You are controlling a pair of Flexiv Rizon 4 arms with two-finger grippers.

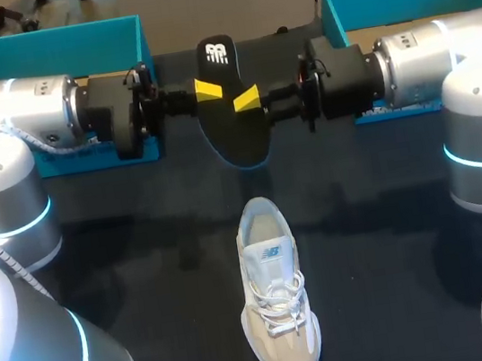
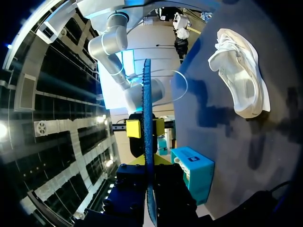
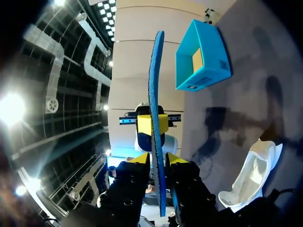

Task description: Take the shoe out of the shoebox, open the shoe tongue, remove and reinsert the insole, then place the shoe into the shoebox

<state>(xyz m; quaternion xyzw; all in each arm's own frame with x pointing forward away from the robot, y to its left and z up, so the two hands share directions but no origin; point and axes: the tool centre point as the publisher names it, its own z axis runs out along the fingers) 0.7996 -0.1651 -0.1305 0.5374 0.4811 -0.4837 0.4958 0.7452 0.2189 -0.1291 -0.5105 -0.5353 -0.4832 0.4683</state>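
white shoe (image 1: 277, 298) lay upright on the dark worktop (image 1: 142, 250); beyond it the black insole (image 1: 235, 140) hung in the air, left claw (image 1: 206, 88) and right claw (image 1: 247, 100) each clenched on it from opposite sides

A white logo (image 1: 217, 53) stands on the heel end of the black insole (image 1: 234, 136), upper middle of the frame in the head view. The shoe (image 1: 281, 329), lower middle, bears a small blue-grey logo (image 1: 273, 252) on its tongue. In the wrist views each teal box carries a dark label on its side. The print is too small to read.
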